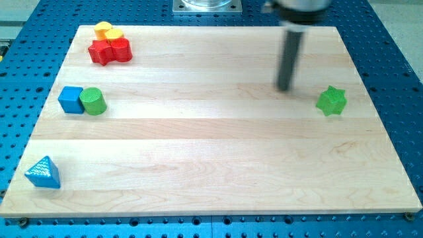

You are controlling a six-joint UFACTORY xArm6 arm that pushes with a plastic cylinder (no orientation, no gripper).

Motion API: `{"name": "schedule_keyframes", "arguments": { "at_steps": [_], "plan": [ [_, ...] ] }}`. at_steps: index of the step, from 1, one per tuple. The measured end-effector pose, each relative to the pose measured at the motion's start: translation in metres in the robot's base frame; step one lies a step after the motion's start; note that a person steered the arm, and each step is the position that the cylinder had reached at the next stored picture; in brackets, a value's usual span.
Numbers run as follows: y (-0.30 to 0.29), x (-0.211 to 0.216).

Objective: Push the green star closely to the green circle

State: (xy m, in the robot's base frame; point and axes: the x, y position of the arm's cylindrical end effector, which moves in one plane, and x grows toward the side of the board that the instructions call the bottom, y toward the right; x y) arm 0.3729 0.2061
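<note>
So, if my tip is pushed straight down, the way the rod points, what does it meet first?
Only the wooden board. My tip already rests there, with no block under it. The green star lies apart, toward the view's right and slightly lower, though depth is hard to judge.

I see a blue cube (71,100) at the board's (211,172) left, a blue triangle (43,172) bottom-left, red (110,50) and yellow (106,30) blocks top-left.

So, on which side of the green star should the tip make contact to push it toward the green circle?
No grasp here: my tip only pushes. Contact the green star on its face toward the view's right, since the green circle lies far across the board at the view's left at about the same height. My tip now stands left of the star, slightly above, so it should probably go around first.
</note>
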Motion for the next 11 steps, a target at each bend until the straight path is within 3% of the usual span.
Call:
{"name": "schedule_keyframes", "arguments": {
  "at_steps": [1, 2, 3, 5, 7, 8, 9, 11],
  "plan": [
    [0.085, 0.011],
    [0.069, 0.027],
    [0.013, 0.053],
    [0.050, 0.073],
    [-0.077, 0.092],
    [-0.017, 0.095],
    [-0.024, 0.120],
    [-0.248, 0.109]
  ]
}}
